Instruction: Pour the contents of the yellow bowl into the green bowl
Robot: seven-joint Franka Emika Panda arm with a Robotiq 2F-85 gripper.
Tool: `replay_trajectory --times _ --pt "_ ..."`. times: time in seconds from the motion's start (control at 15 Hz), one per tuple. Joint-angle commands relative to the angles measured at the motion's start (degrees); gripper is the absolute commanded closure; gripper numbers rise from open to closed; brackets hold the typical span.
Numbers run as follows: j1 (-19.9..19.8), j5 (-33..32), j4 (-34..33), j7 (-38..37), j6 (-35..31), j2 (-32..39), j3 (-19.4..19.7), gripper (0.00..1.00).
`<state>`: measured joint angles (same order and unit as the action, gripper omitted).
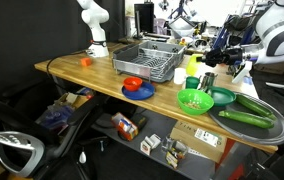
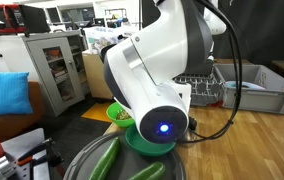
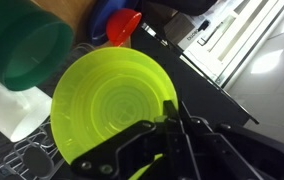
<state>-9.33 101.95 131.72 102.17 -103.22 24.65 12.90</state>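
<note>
My gripper (image 3: 172,106) is shut on the rim of the yellow bowl (image 3: 112,105). The bowl fills the wrist view, looks yellow-green there, and shows bare concentric rings with nothing on them. In an exterior view the gripper (image 1: 202,62) holds the yellow bowl (image 1: 192,65) tilted above the lime-green bowl (image 1: 194,100), which stands on the table near the front edge. The green bowl is partly hidden behind the arm in the other exterior view (image 2: 116,112) and is covered by the held bowl in the wrist view.
A teal bowl (image 1: 222,97) (image 3: 27,50) stands beside the green bowl. A red bowl (image 1: 132,84) (image 3: 125,25) sits on a blue plate (image 1: 140,92). A grey dish rack (image 1: 147,62) stands behind. Cucumbers (image 1: 247,117) lie on a round tray at the table's end.
</note>
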Motion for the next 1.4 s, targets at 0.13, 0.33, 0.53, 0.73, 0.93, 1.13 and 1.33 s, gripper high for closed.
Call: replay_trajectory --times 0.13,0.33,0.53,0.73,0.93,1.13,1.33 --pt "4.7 -3.0 0.4 0.6 -13.1 -3.8 -0.2 0.99" --pt "6.9 -6.2 0.4 0.2 -18.7 -6.5 -1.5 0.99" --pt "8.1 -9.4 0.6 -0.2 -21.4 -8.6 -3.3 0.99" --pt "8.3 -10.6 0.4 -0.7 -21.8 -8.8 -5.0 0.99" --pt "8.8 -11.8 0.4 -1.0 -24.4 -8.3 -5.6 0.99" --pt "10.1 -14.6 0.6 -2.0 -31.0 -8.8 -6.2 0.99" --pt "11.4 -20.0 -0.3 -4.8 -34.7 -9.2 -7.7 0.99"
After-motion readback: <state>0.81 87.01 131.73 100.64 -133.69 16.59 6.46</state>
